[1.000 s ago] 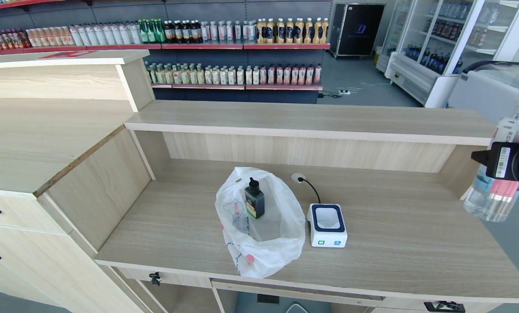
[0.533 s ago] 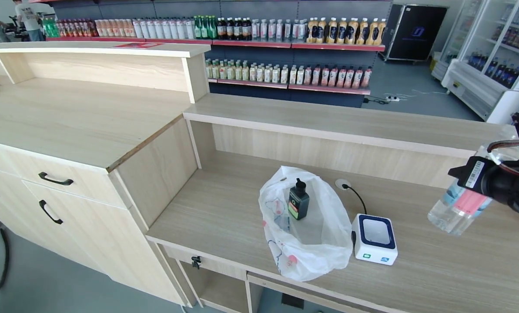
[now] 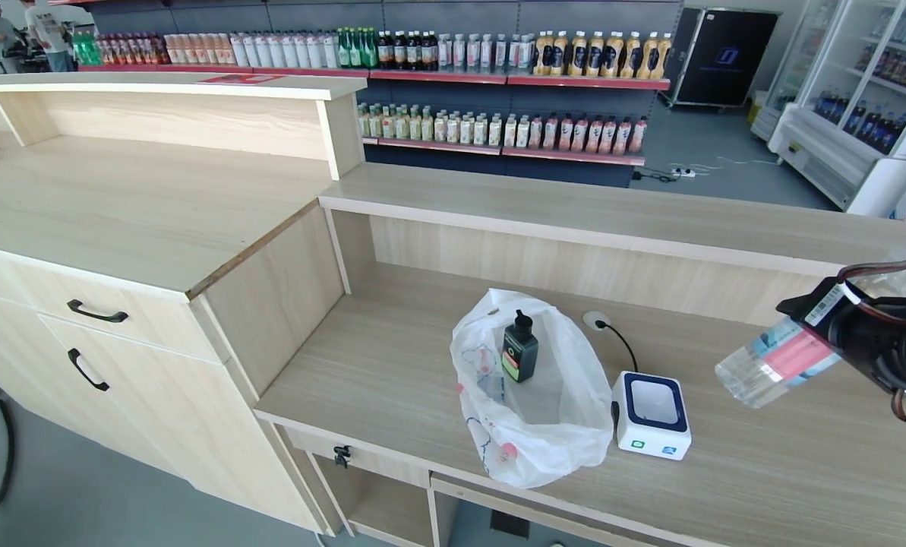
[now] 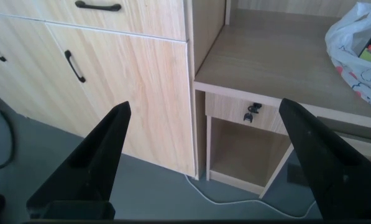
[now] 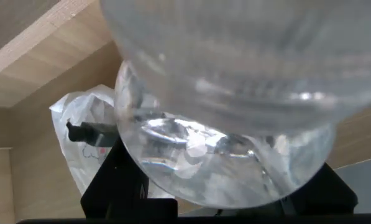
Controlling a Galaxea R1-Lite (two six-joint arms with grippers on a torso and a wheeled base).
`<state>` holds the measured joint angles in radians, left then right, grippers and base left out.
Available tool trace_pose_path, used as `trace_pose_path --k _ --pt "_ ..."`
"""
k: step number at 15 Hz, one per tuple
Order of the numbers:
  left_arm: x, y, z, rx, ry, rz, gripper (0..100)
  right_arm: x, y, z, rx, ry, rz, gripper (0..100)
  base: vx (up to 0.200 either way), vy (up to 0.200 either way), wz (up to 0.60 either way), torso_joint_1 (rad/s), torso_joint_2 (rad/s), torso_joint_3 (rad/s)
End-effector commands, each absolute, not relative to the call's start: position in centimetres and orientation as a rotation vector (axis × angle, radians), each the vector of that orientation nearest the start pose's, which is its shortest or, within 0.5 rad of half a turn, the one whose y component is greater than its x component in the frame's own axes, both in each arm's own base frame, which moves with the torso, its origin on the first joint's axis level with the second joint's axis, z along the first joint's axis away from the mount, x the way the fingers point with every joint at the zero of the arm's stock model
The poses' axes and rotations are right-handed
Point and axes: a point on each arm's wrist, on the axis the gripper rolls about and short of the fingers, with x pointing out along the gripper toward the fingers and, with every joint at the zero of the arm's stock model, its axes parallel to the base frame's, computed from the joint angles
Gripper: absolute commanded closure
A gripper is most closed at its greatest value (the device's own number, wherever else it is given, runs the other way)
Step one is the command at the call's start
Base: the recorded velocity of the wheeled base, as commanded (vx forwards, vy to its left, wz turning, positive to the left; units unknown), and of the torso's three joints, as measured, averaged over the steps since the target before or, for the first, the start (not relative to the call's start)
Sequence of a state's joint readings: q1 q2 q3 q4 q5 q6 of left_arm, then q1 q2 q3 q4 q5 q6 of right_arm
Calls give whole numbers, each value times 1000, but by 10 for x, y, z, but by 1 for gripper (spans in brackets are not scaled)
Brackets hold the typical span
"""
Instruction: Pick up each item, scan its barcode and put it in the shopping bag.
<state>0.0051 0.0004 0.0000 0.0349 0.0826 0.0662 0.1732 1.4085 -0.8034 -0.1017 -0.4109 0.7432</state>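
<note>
A clear water bottle (image 3: 768, 365) with a pink and blue label hangs tilted over the counter's right side, base toward the scanner (image 3: 652, 414). My right gripper (image 3: 819, 334) is shut on its upper part. In the right wrist view the bottle (image 5: 235, 106) looms close, with the bag (image 5: 79, 155) beyond it. The white shopping bag (image 3: 544, 425) lies open on the counter just left of the scanner, and a small dark bottle (image 3: 519, 351) stands inside it. My left gripper (image 4: 197, 168) is open, held well above counter height, facing the cabinet doors, off the counter's front-left corner.
The scanner's black cable (image 3: 621, 342) runs back to a hole in the counter (image 3: 392, 365). A raised ledge (image 3: 589, 216) runs behind it and a higher cabinet top (image 3: 118, 205) stands at the left. Shelves of drinks (image 3: 453, 53) line the back.
The head camera swung left after the oldest frame. Since half a second ago the right gripper has tilted the water bottle flatter and swung its base left, toward the scanner.
</note>
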Motion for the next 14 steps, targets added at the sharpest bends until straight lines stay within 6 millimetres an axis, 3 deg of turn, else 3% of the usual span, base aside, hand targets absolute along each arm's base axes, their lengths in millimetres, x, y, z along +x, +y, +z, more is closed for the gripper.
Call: trace_pose_path --k 1,7,14 --pt "-23 2 72 67 38 86 0 226 30 206 585 384 -400 100 0 0 0 0 0 0" --pt "-23 2 72 67 38 88 0 226 19 174 671 518 -423 100 0 0 0 0 0 0" --pt "-23 2 72 67 38 88 0 232 16 164 761 587 -385 100 0 0 0 0 0 0"
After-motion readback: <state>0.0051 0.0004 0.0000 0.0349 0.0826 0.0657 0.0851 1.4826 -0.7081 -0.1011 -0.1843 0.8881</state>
